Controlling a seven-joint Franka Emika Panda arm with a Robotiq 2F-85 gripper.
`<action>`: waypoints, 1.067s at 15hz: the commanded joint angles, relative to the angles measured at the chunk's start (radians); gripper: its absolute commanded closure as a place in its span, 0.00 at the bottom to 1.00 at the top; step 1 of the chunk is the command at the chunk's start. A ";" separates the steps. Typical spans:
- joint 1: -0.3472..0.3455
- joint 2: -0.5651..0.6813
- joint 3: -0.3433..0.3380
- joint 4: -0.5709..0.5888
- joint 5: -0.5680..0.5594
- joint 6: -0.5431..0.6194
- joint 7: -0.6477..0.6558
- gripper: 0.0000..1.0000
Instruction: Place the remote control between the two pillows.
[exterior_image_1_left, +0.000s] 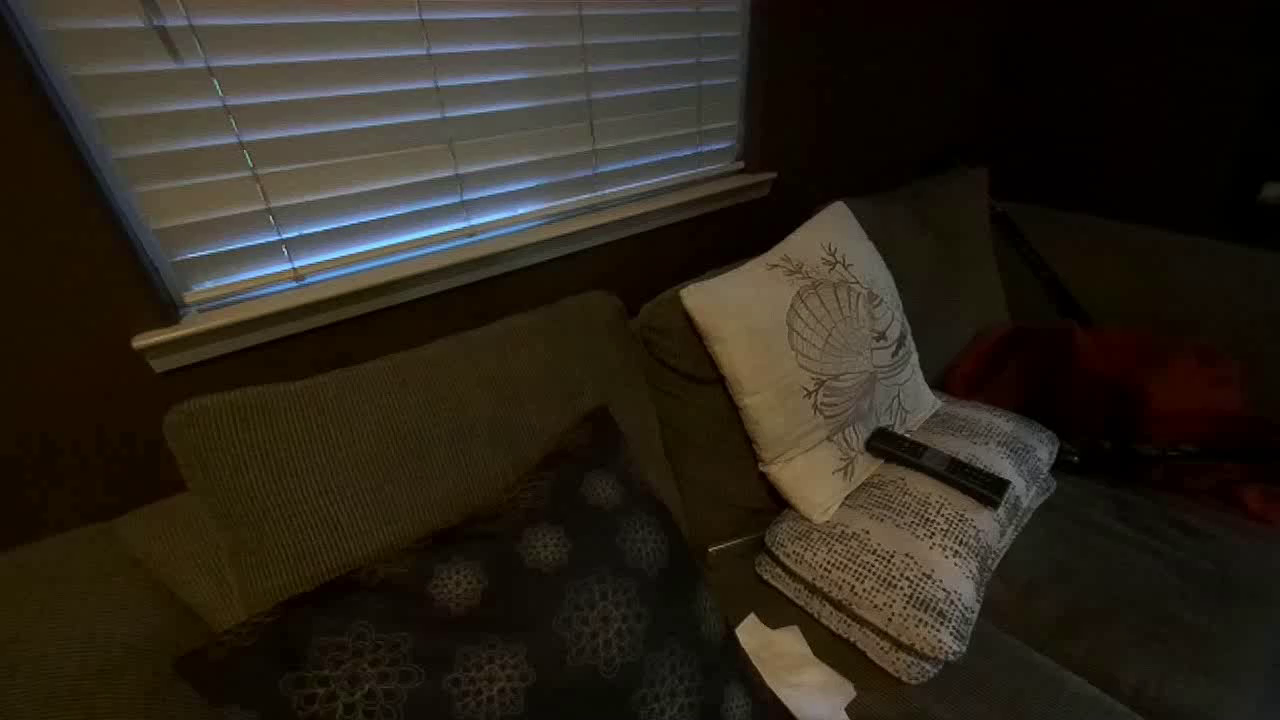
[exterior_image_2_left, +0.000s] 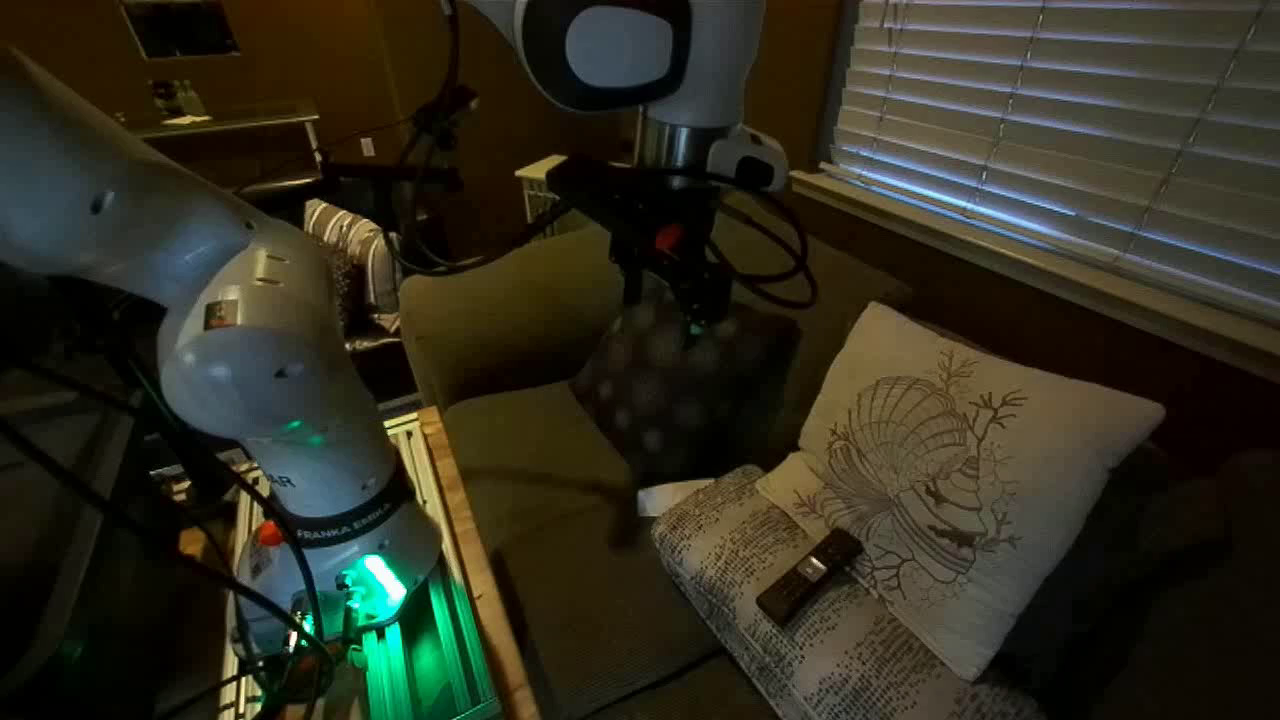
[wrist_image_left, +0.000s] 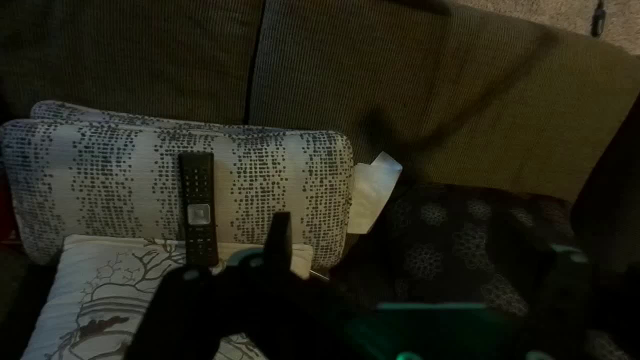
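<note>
The black remote control (exterior_image_1_left: 938, 466) lies on top of the whitish speckled pillow (exterior_image_1_left: 900, 545), with one end against the cream shell pillow (exterior_image_1_left: 765, 345). In an exterior view the remote control (exterior_image_2_left: 810, 577) bridges the speckled pillow (exterior_image_2_left: 720, 535) and the lower edge of the leaning cream pillow (exterior_image_2_left: 905, 470). In the wrist view the remote control (wrist_image_left: 200, 180) is left of my gripper (wrist_image_left: 400, 225), crossing the speckled pillow (wrist_image_left: 270, 170) onto the cream pillow (wrist_image_left: 115, 255). My gripper (exterior_image_2_left: 665, 300) is open, empty and raised above the dark cushion, apart from the remote.
A dark navy patterned cushion (exterior_image_1_left: 545, 590) leans on the sofa (exterior_image_1_left: 420, 440); it lies below my gripper. A white paper (exterior_image_1_left: 795, 665) lies between it and the speckled pillow. A window sill (exterior_image_1_left: 460, 265) runs behind the sofa. A reddish item (exterior_image_1_left: 1100, 385) lies at the far end.
</note>
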 joint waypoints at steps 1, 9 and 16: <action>-0.012 0.001 0.012 0.001 0.007 -0.002 -0.005 0.00; -0.040 0.119 0.001 0.016 0.010 0.047 0.059 0.00; -0.108 0.369 -0.003 0.005 0.003 0.274 0.162 0.00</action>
